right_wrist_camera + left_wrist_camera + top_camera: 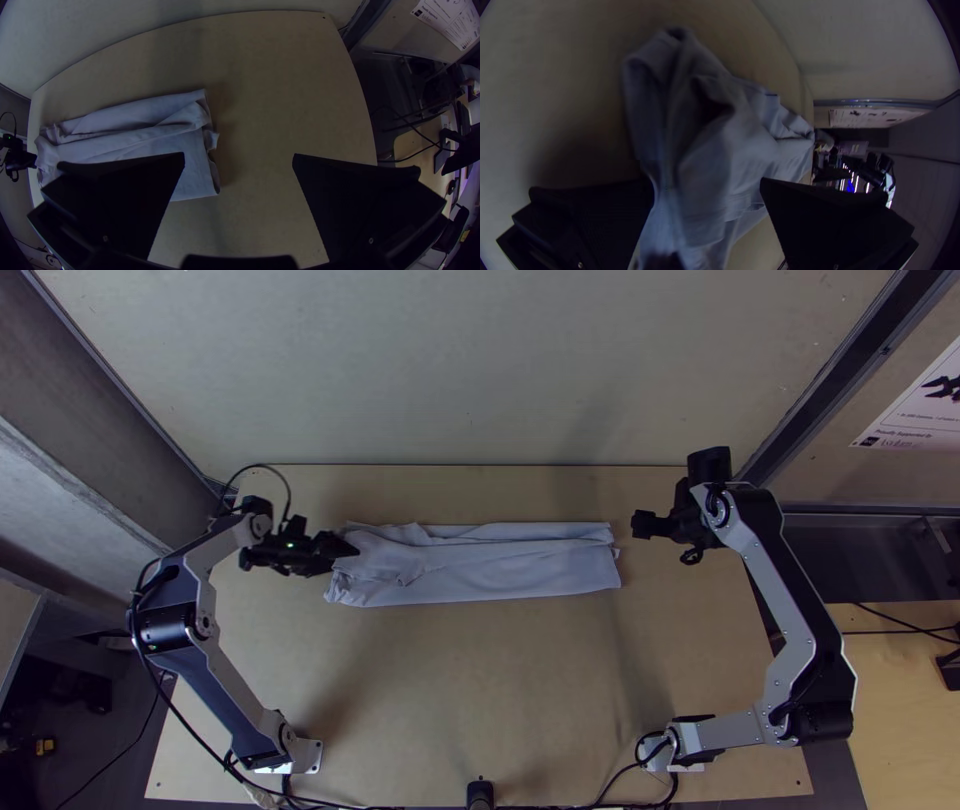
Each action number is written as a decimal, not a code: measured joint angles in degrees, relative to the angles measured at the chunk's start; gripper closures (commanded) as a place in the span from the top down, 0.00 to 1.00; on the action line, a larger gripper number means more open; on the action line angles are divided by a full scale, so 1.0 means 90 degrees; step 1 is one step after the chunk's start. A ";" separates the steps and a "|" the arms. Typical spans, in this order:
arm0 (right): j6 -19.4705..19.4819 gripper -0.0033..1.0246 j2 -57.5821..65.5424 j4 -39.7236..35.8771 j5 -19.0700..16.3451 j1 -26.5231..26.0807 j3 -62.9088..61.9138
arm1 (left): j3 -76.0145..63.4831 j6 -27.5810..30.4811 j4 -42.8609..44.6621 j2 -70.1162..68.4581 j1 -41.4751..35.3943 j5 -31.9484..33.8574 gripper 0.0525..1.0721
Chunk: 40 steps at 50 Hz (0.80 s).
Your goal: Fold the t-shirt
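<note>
One t-shirt [520,575] lies on the one table [480,690], in its far half, folded into a long strip running sideways, with several creases and its left end bunched. Of two grippers, the left gripper [345,547] is at that bunched end; its two fingers stand wide apart, cloth showing in the gap, though whether they touch it I cannot tell. The right gripper [638,524], just beyond the strip's right end, has its two fingers wide apart, holding nothing.
</note>
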 measured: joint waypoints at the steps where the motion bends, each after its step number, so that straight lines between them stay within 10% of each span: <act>1: 0.0000 0.96 0.0000 0.0000 0.0000 0.0007 0.0000 | 0.0000 -0.0070 0.0075 -0.0002 -0.0114 -0.0053 0.96; 18: 0.0053 0.96 -0.0068 0.0041 0.0000 0.0049 -0.0083 | 0.0036 -0.1188 0.1224 -0.0192 -0.1802 -0.1540 0.94; 22: 0.0097 0.96 -0.0124 0.0041 0.0000 0.0049 -0.0206 | 0.0109 -0.1401 0.1258 -0.0197 -0.2093 -0.1914 0.68; 27: 0.0126 0.96 -0.0189 0.0112 0.0000 0.0049 -0.0389 | 0.0117 -0.1559 0.1304 -0.0245 -0.2297 -0.2472 0.02; 40: 0.0311 0.96 -0.0318 0.0328 0.0000 0.0092 -0.0789 | -0.0068 -0.1715 0.1423 -0.0427 -0.2385 -0.3286 0.03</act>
